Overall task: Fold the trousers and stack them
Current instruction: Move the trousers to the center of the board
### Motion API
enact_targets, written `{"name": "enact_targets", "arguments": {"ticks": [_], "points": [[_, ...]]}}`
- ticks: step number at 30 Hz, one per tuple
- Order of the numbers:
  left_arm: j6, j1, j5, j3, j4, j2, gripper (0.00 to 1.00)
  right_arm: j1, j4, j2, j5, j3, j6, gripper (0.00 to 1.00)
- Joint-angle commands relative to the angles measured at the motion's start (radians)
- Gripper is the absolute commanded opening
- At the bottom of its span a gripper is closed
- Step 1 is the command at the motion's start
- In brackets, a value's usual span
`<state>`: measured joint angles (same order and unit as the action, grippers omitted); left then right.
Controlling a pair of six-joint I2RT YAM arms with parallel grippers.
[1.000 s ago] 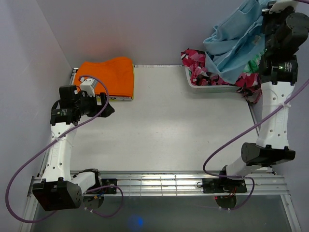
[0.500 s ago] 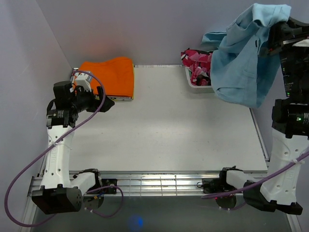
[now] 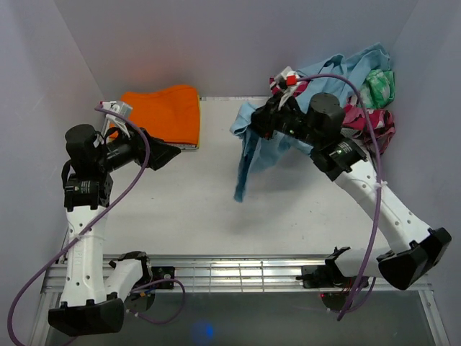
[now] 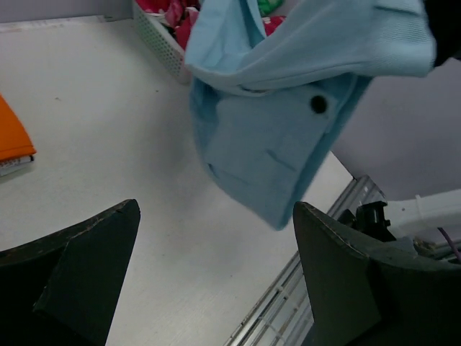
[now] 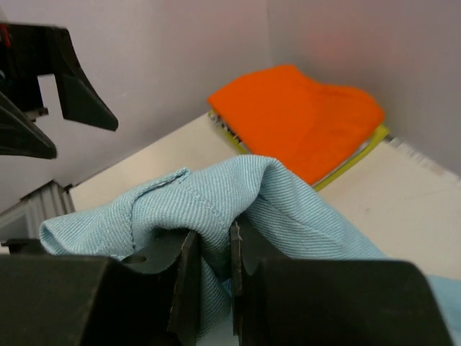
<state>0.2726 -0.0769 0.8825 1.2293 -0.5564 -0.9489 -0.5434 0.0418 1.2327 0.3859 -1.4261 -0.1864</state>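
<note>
**Right gripper is carrying the trousers out of the basket and over the desk**

Right gripper is pinching nearly shut on a bunched fold of the trousers; in the wrist view, cloth is filling the narrow gap between the fingers. Left gripper is sitting fully open and holding nothing, pointing toward 3 o'clock at the hanging cloth.

What's changing: a second ago the right arm was holding the trousers high over the basket at 1 o'clock. Now it is reaching across toward 12 o'clock of the desk. The blue cloth is dangling from the pinch above the back-centre area, with its lower end apparently hanging clear of the surface. A tail is trailing back toward the basket at 1 o'clock, over the pink garment. The left arm is also lifting and turning inward from its spot beside the orange folded garment at 10 o'clock.

My read: extraction is nearly finishing and the spread-out is starting. The cloth is hanging crumpled, so nothing is folding yet. The open left gripper is probably lining up to take a second corner. The risk is the trailing tail snagging or dragging the pink garment out.
</note>
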Motion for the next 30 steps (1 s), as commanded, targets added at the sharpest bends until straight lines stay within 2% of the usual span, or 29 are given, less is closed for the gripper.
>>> {"name": "enact_targets", "arguments": {"ticks": [1, 5, 6, 11, 13, 16, 19, 22, 25, 30], "points": [[0.128, -0.001, 0.222, -0.077, 0.256, 0.079, 0.98, -0.082, -0.147, 0.006, -0.067, -0.013, -0.017, 0.08], [0.174, 0.015, 0.259, -0.158, 0.345, 0.052, 0.98, -0.099, -0.184, 0.079, -0.082, -0.057, -0.093, 0.08], [0.192, 0.028, 0.251, -0.172, 0.41, 0.044, 0.98, -0.104, -0.186, 0.094, -0.076, -0.091, -0.105, 0.08], [0.186, 0.218, 0.161, -0.195, 0.549, -0.028, 0.98, -0.139, -0.19, 0.162, -0.07, -0.148, -0.163, 0.08], [0.192, 0.245, 0.151, -0.189, 0.625, -0.079, 0.98, -0.15, -0.194, 0.18, -0.081, -0.158, -0.185, 0.08], [0.143, 0.324, 0.127, -0.16, 0.641, -0.131, 0.98, -0.159, -0.194, 0.208, -0.091, -0.189, -0.194, 0.08], [0.122, 0.41, 0.053, -0.136, 0.667, -0.178, 0.98, -0.164, -0.191, 0.228, -0.091, -0.212, -0.211, 0.08], [0.134, 0.446, -0.023, -0.126, 0.71, -0.226, 0.98, -0.17, -0.198, 0.232, -0.081, -0.215, -0.243, 0.08], [0.096, 0.543, -0.123, -0.128, 0.766, -0.257, 0.98, -0.173, -0.198, 0.232, -0.091, -0.212, -0.254, 0.08], [0.024, 0.626, -0.311, -0.099, 0.809, -0.326, 0.98, -0.173, -0.194, 0.225, -0.104, -0.201, -0.277, 0.08]]}}
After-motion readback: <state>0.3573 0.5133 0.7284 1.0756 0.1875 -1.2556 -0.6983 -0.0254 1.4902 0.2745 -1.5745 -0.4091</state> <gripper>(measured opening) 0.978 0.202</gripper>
